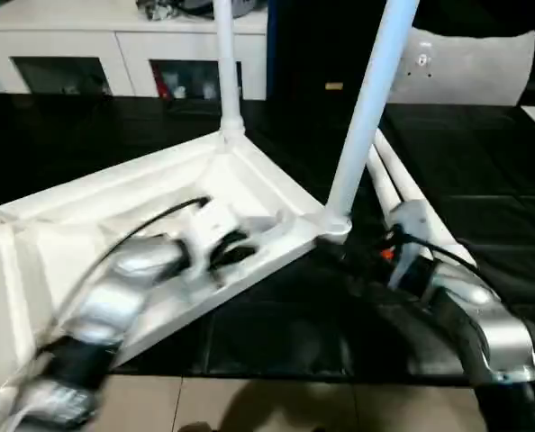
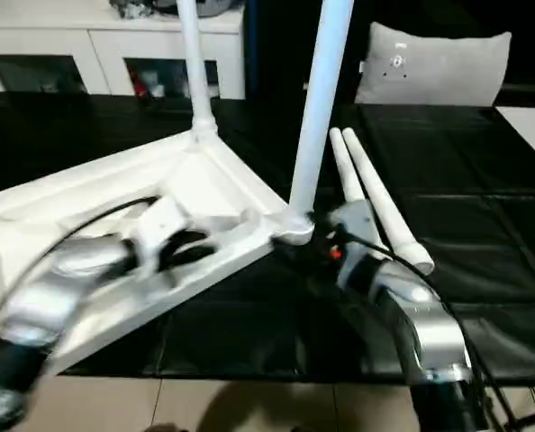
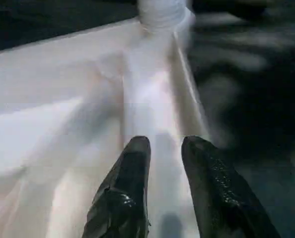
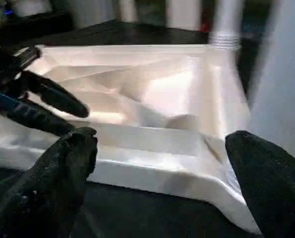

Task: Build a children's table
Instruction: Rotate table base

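On black floor mats, one upturned table top [image 1: 114, 207] carries two upright legs [image 1: 368, 108]; two loose legs [image 2: 376, 202] lie at three o'clock. Left gripper [image 3: 165, 158] slightly parted, right gripper [image 4: 160, 158] wide apart, both empty.

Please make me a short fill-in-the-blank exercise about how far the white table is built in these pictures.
1. The table top lies with its underside facing ____.
2. ____ legs already stand in its corner sockets.
3. Two loose legs lie on the ____ floor mat.
4. The right gripper's fingers are ____.

Missing words: up; Two; black; open
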`<state>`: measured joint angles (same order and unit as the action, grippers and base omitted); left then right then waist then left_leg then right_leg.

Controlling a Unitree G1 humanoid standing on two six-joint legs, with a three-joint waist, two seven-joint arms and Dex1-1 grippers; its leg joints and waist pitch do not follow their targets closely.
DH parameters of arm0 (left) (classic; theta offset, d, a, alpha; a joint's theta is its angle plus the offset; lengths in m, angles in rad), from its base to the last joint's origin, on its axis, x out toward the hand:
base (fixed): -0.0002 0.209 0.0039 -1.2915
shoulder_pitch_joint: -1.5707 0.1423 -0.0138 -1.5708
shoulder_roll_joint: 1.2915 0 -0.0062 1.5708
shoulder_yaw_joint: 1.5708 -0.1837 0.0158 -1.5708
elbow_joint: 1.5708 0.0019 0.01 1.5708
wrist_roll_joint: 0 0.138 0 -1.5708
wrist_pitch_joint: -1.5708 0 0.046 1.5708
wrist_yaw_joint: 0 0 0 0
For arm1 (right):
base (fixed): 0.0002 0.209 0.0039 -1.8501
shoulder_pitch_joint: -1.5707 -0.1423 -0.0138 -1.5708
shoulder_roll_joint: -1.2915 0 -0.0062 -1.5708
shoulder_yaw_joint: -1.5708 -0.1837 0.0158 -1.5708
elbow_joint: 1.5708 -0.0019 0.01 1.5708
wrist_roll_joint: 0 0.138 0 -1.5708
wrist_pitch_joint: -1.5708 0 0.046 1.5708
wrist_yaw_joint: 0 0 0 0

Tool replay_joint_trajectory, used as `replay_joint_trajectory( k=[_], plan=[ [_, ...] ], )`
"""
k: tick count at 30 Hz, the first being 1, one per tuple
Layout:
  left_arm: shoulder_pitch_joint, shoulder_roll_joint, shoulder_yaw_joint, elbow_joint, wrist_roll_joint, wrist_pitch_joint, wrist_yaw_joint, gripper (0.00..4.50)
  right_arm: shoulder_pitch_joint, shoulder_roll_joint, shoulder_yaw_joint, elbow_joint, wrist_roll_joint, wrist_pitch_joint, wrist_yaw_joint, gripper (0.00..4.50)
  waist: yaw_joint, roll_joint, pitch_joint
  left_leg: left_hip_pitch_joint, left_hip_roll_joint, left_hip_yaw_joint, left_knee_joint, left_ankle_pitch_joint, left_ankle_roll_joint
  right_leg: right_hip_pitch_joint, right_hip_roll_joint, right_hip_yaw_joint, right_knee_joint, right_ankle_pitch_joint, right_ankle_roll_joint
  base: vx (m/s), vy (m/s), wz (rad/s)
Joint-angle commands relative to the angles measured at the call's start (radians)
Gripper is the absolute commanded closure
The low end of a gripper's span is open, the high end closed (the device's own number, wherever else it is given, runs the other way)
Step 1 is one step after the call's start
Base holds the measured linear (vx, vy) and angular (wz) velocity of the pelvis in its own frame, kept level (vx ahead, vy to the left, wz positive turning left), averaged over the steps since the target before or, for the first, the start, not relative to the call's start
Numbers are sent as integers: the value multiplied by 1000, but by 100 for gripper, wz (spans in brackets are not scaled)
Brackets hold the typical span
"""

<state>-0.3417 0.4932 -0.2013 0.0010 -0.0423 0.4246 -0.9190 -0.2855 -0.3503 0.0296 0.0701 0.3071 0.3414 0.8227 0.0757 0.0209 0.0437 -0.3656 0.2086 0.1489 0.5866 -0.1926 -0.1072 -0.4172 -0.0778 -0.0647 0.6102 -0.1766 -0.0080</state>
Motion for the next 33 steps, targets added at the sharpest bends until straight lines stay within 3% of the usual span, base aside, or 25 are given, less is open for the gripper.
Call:
replay_joint_trajectory(
  k=[1, 4, 5, 6, 8, 10, 12, 17, 21, 25, 29, 31, 33],
  plan=[
    [8, 17, 9, -59, -19, 31, -33, 317, -41, -8, 1, 40, -8, -15, 28, 0, -3, -8, -52, -1, 9, 15, -70, -182, 51, 58, -41, 38, -75, -252, -184, 0, 0, 0],
    [27, 57, 26, -104, -21, 75, -25, 317, -165, -30, 9, 217, -70, -90, 31, 0, 5, -11, -52, -1, 7, 16, -70, -184, 38, 56, -43, 37, -75, -288, -183, 0, 0, 0],
    [27, 57, 26, -104, -21, 75, -25, 317, -165, -30, 9, 217, -70, -90, 31, 0, 6, -9, -54, 1, 7, 15, -68, -186, 33, 55, -45, 35, -73, -291, -188, 0, 0, 0],
    [30, 70, 39, -109, -12, 89, -12, 317, -236, -41, 14, 327, -111, -145, 6, 0, 8, -9, -54, 1, 6, 17, -66, -180, 33, 56, -44, 36, -74, -287, -182, 0, 0, 0],
    [32, 86, 51, -114, -5, 107, 6, 317, -302, -44, 15, 436, -163, -216, -78, 0, 5, -13, -56, -1, 3, 17, -64, -164, 27, 57, -44, 35, -70, -275, -189, 0, 0, 0],
    [25, 96, 69, -107, 9, 125, 40, 317, -342, -24, 5, 494, -186, -270, -154, 0, 8, -15, -57, 2, 2, 19, -61, -141, 23, 54, -43, 36, -67, -247, -198, 0, 0, 0],
    [16, 100, 81, -92, 32, 133, 73, 317, -344, 0, 0, 483, -177, -268, -162, 0, 10, -14, -60, 0, 2, 18, -58, -108, 32, 61, -39, 37, -57, -174, -199, 0, 0, 0],
    [-24, 114, 100, -30, 114, 183, 202, 317, -235, 65, 71, 333, -138, -206, -46, 0, 8, -16, -61, -4, 3, 16, -58, -84, 62, 66, -35, 35, -49, -67, -207, 0, 0, 0],
    [-39, 143, 105, -11, 156, 241, 264, 317, -166, 76, 136, 269, -136, -159, -39, 0, 8, -13, -58, 3, 6, 14, -62, -140, 40, 63, -39, 35, -57, -148, -209, 0, 0, 0],
    [-47, 175, 102, 16, 211, 269, 297, 353, -117, 71, 161, 212, -156, -84, -72, 0, 10, -7, -55, 4, 5, 11, -68, -193, 17, 60, -40, 36, -67, -238, -177, 0, 0, 0],
    [-57, 217, 76, 60, 260, 293, 320, 378, -81, 65, 172, 144, -182, 5, -85, 0, 11, -2, -56, 6, 5, 8, -69, -197, 10, 58, -38, 36, -68, -224, -170, 0, 0, 0],
    [-49, 238, 47, 66, 269, 317, 307, 399, -81, 82, 198, 158, -214, 84, -140, 0, 9, -1, -57, 5, 5, 7, -69, -182, 1, 59, -38, 36, -62, -188, -185, 0, 0, 0],
    [-44, 241, 33, 69, 265, 323, 291, 427, -88, 104, 204, 181, -222, 111, -176, 0, 9, -1, -58, 6, 4, 8, -67, -175, -4, 59, -39, 37, -60, -172, -196, 0, 0, 0]
  ],
)
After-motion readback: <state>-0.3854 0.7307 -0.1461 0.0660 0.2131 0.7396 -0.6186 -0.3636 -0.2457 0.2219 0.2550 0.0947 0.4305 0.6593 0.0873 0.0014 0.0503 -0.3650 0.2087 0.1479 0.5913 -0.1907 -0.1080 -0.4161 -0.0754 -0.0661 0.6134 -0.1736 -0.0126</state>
